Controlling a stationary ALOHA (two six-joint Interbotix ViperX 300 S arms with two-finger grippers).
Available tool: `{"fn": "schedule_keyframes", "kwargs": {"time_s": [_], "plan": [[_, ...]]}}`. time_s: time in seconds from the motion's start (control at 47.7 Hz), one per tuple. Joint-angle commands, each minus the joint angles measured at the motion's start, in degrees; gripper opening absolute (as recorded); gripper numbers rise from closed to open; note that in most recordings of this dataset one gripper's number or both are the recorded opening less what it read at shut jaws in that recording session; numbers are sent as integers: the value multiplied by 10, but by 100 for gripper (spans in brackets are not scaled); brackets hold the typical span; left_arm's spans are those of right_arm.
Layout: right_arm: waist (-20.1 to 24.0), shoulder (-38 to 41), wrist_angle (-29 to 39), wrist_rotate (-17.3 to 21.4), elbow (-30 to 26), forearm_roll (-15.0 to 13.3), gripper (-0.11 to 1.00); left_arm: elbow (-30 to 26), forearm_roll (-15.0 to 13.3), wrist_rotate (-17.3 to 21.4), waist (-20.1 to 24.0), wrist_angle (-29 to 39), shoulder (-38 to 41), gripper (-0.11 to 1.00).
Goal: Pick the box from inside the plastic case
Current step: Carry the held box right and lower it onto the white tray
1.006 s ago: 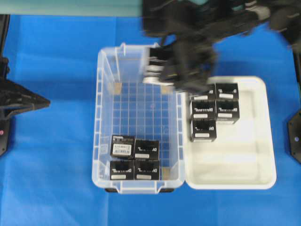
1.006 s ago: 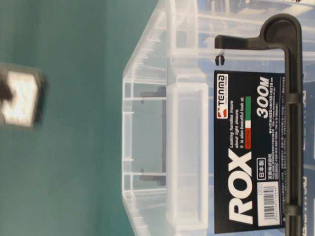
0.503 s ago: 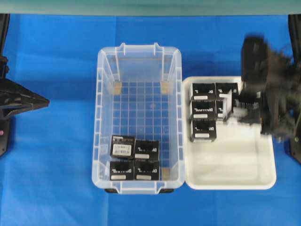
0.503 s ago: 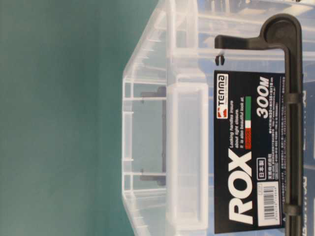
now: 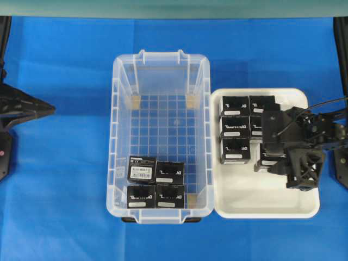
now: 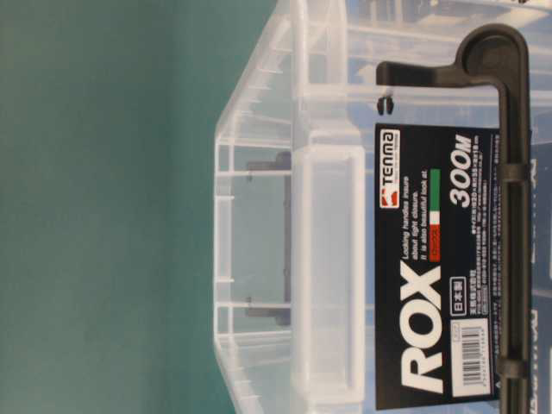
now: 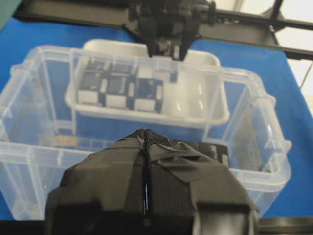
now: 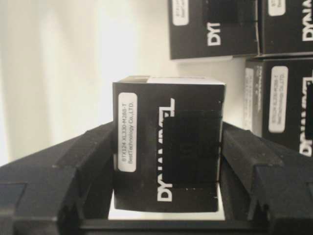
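Over the white tray (image 5: pixel 310 209), right gripper (image 8: pixel 166 196) is clamped on one box (image 8: pixel 168 152), a finger against each side face. A second ago that arm was a blur above the far end of the plastic case (image 5: pixel 117 136); half a second ago it was swinging in over the tray. Now it sits low beside the five boxes already parked there (image 5: pixel 236 126), so this carry looks nearly finished, with only set-down and release left, though the box isn't clearly resting on the tray floor yet.

Case count unchanged across all three overhead shots: four boxes in the near corner (image 5: pixel 169 196), one with a bigger white sticker (image 5: pixel 141 169).

Left gripper (image 7: pixel 145 196) is shut, nothing in it, parked outside the case.

Legible text: held box reads "DYNAMIXEL" and, on the label strip, "BTX124-XL330-M288-T BestTechnology Co.,LTD." Case sticker (image 6: pixel 435 267): "TENMA", "ROX", "300M".
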Motion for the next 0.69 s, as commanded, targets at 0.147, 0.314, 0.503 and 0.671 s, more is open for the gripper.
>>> {"fn": "schedule_keyframes", "kwargs": {"time_s": [0.147,0.314,0.503,0.671], "plan": [[0,64,-54,3,1,-48,61,-21,2,1,2,-6,5,-6],[-8,76,-58,4,4,-52,61,-20,2,0,2,-6,11,-6],[-22,76,-54,4,0,-52,61,-20,2,-1,2,-6,11,-6],[-22,75,-42,5,-9,-51,61,-20,2,-1,2,-6,11,-6]]}}
